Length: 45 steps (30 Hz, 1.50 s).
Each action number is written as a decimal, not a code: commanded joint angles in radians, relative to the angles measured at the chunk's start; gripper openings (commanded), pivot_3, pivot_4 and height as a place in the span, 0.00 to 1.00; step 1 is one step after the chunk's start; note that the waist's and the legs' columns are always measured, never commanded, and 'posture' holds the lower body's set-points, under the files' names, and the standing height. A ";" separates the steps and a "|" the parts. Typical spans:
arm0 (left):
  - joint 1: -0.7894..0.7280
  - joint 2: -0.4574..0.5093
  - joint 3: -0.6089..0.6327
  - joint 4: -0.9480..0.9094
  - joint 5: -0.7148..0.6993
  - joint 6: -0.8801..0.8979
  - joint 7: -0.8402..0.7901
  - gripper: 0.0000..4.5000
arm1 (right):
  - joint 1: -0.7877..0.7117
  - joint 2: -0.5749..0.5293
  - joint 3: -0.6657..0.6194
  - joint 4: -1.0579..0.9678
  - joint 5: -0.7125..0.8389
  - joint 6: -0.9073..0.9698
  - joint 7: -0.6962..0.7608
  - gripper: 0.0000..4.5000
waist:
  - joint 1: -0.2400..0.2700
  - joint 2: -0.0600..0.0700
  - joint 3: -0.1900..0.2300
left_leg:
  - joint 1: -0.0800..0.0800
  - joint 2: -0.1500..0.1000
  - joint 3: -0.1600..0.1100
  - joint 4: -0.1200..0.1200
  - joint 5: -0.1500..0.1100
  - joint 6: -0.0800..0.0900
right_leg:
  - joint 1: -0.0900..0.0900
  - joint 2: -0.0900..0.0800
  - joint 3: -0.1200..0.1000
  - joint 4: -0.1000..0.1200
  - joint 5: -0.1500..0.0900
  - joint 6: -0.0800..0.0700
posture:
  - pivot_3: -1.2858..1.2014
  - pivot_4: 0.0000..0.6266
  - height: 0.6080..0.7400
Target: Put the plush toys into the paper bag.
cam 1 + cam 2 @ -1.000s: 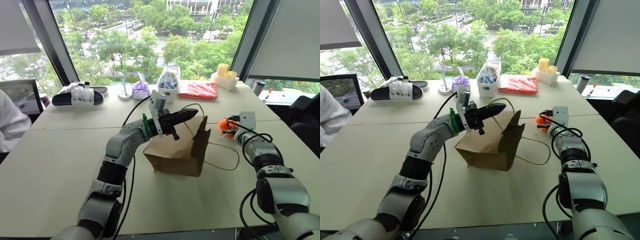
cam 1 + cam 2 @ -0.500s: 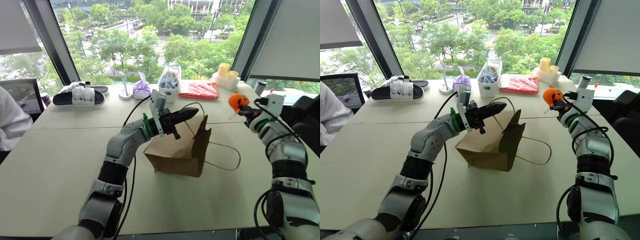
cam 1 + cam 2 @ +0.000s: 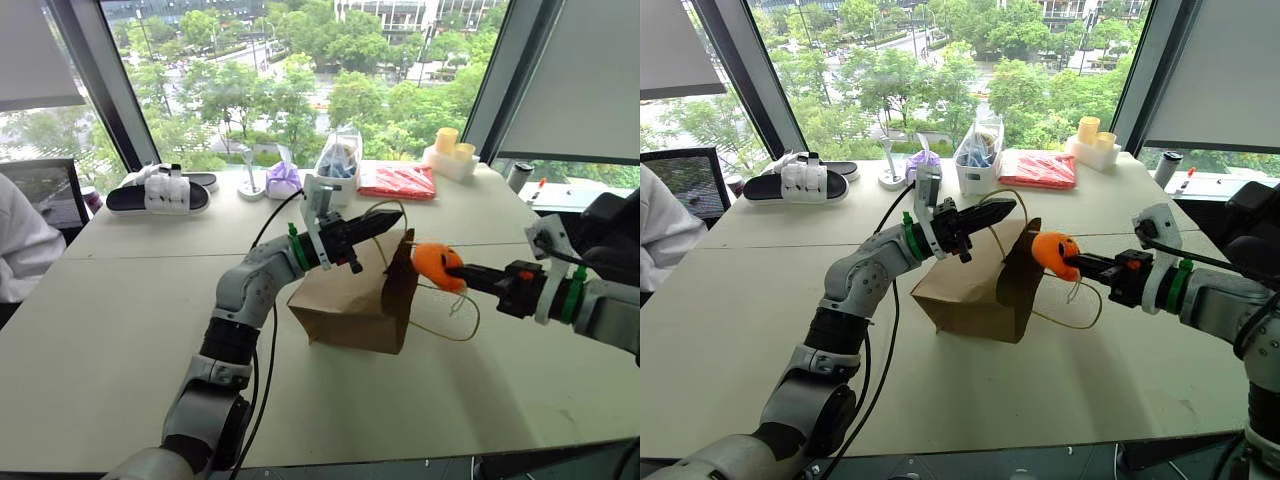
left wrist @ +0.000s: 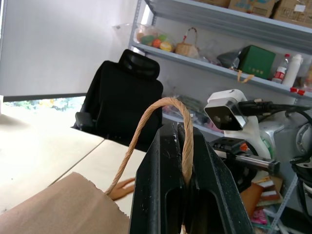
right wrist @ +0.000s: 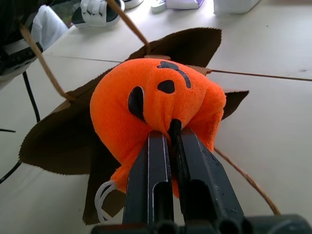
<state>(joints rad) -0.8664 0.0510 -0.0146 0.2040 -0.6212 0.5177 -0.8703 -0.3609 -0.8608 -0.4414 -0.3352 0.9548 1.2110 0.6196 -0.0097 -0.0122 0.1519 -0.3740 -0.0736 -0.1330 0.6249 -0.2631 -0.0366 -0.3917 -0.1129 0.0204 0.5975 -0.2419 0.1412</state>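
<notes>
The right gripper [image 5: 168, 141] is clamped on the orange plush toy [image 3: 434, 264], holding it in the air just at the open mouth of the brown paper bag [image 3: 345, 305], on the bag's 3 o'clock side. The left gripper [image 4: 181, 146] is closed on a twine handle [image 4: 146, 122], pulling the loop up above the bag's 12 o'clock edge. The bag lies at the centre of the table [image 3: 120, 330]. The second handle loop [image 3: 455, 325] trails on the tabletop toward 3 o'clock. At the far 12 o'clock edge stand a clear plastic bag [image 3: 337, 160], a purple pouch [image 3: 282, 180] and a red packet [image 3: 396, 181].
</notes>
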 commanded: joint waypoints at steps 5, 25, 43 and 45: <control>-0.029 -0.015 0.023 -0.029 -0.036 0.018 0.001 0.00 | -0.012 -0.074 0.154 0.002 -0.106 -0.095 0.065 0.01 | 0.000 0.000 0.000 | 0.000 0.000 0.000 0.001 0.000 0.000 | 0.000 0.000 0.000 0.000 0.000 0.000 | 0.52 0.24 1.00; 0.015 -0.050 0.016 -0.115 -0.082 0.100 0.036 0.00 | -0.331 0.082 0.602 0.242 -0.461 -0.344 0.204 0.01 | -0.001 -0.001 0.000 | -0.001 0.000 -0.001 0.001 0.001 -0.002 | -0.001 0.000 0.000 0.000 0.000 0.000 | 0.52 0.24 1.00; -0.037 -0.055 0.093 -0.047 -0.097 0.084 0.080 0.00 | -0.256 0.099 0.433 0.188 -0.447 -0.322 0.206 0.99 | 0.001 -0.001 0.000 | -0.001 0.000 -0.001 0.001 0.001 -0.002 | -0.001 0.000 -0.001 0.000 0.000 0.000 | 0.52 0.24 1.00; -0.041 -0.056 0.099 -0.041 -0.096 0.081 0.081 0.00 | -0.219 0.084 0.369 0.145 -0.403 -0.301 0.215 0.99 | 0.001 -0.001 0.000 | -0.001 0.000 -0.001 0.001 0.001 -0.002 | -0.001 0.000 0.000 0.000 0.000 0.000 | 0.52 0.24 1.00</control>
<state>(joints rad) -0.8788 -0.0036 0.0637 0.1759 -0.6927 0.6192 -0.7889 -0.5827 -0.7588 0.0068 -0.1284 0.5068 0.8992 0.8224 -0.0082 -0.0129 0.1523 -0.3751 -0.0740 -0.1338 0.6258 -0.2619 -0.0390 -0.3926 -0.1130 0.0200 0.5973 -0.2417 0.1415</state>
